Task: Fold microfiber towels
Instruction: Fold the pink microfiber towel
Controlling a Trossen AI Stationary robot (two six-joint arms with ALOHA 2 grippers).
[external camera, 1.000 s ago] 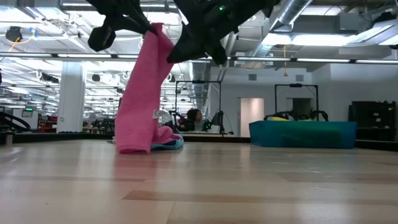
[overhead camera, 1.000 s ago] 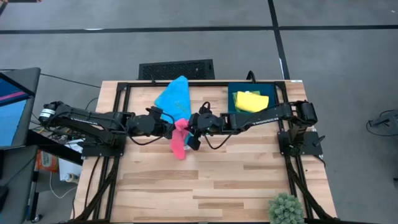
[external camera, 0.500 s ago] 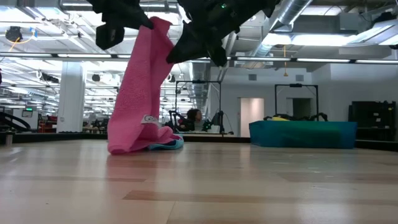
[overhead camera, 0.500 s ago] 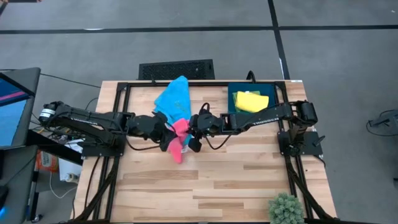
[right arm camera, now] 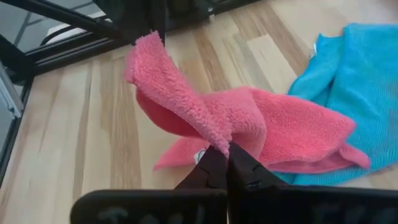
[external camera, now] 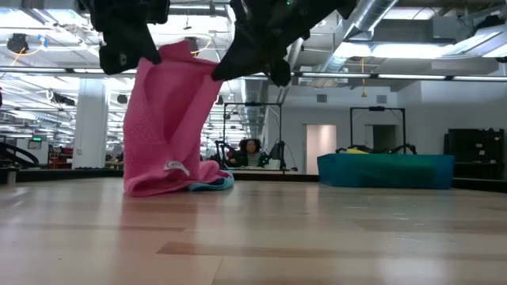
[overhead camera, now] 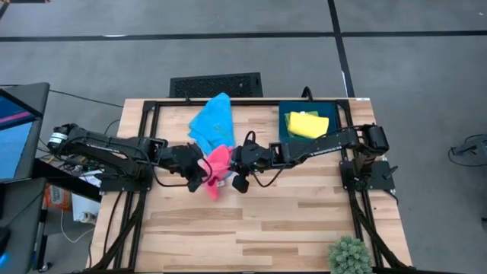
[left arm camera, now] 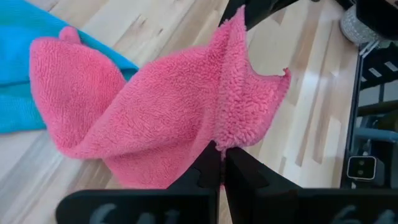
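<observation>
A: You've got the wooden surface (overhead camera: 266, 221) with the blue towel (overhead camera: 211, 120) lying at the back, the yellow towel (overhead camera: 307, 123) in the tray (overhead camera: 284, 114).

B: And the pink towel (overhead camera: 216, 169)?

A: Hanging mid-surface, bottom edge touching wood. Your left gripper (overhead camera: 202, 169) and right gripper (overhead camera: 232, 161) each have jaws clamped on a top corner.

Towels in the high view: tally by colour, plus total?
Pink towel: 1, lifted between both arms' jaws
Sky-blue towel: 1, lying on the table
Yellow towel: 1, in the dark blue tray
Green towel: 1, in the tray under the yellow one
Total visible: 4
</observation>
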